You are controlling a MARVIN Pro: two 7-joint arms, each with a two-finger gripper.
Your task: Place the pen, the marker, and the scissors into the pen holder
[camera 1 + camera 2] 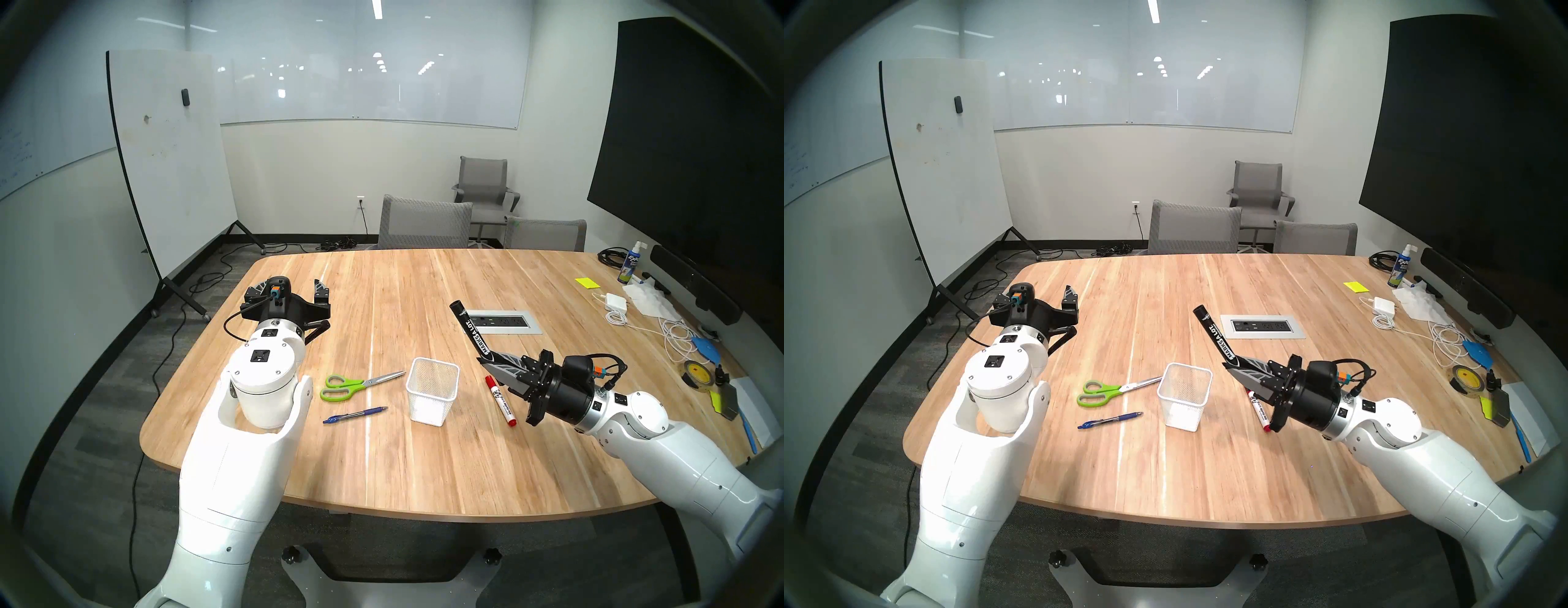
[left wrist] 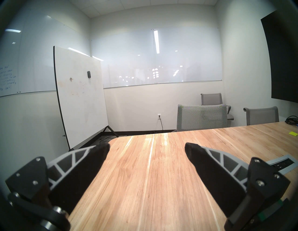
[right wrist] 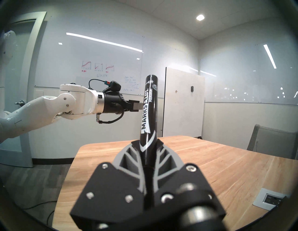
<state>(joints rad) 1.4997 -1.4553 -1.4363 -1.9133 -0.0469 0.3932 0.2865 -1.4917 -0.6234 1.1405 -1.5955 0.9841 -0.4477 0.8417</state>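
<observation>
Right gripper point(image 3: 146, 145) clenched on thick black marker point(image 1: 474, 334), aloft right of white wire-mesh pen holder point(image 1: 432, 392) | holder empty | blue pen point(image 1: 355, 415), green-handled scissors point(image 1: 358, 384) on table | left gripper point(image 2: 147, 150) released, idle

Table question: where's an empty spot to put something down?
Bare wood runs along the near edge of the table, below the pen and pen holder. The far middle, beyond the scissors, is bare too. The right edge is crowded with cables and tape.
</observation>
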